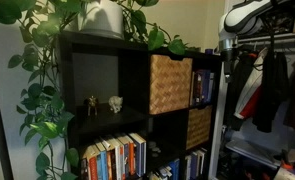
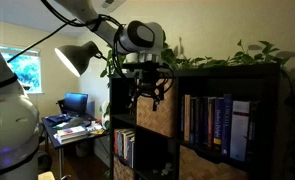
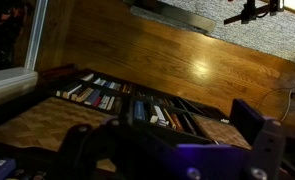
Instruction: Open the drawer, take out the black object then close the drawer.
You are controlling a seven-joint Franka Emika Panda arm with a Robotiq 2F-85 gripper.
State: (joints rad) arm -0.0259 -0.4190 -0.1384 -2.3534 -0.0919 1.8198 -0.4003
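Black cubby shelf (image 1: 137, 60) with trailing houseplant (image 1: 97, 18) on its top board. The drawer (image 1: 170, 83), a light tan woven wicker bin, fills an upper cubby and sits pushed fully in, its face about level with the shelf front; it also appears in an exterior view (image 2: 159, 118) directly beneath the gripper. A darker woven basket (image 1: 198, 127) occupies the cubby diagonally below it. The cubby beside the drawer holds two small figurines (image 1: 104, 102); rows of books (image 1: 115, 157) stand on the lower level, and further books (image 1: 202, 87) in the cubby on the drawer's other side. The robot arm (image 2: 137, 38) reaches in from above; its gripper (image 2: 147, 88) hangs at the shelf's upper front corner, close to the drawer, contact not discernible. In the wrist view the gripper (image 3: 165, 132) is dark and blurred, with fingers (image 3: 255, 125) spread wide and nothing held between them, above book spines and a wooden floor (image 3: 157, 50). Background: desk lamp (image 2: 77, 57), monitor (image 2: 75, 102), hanging clothes (image 1: 272, 85). No black object is visible.
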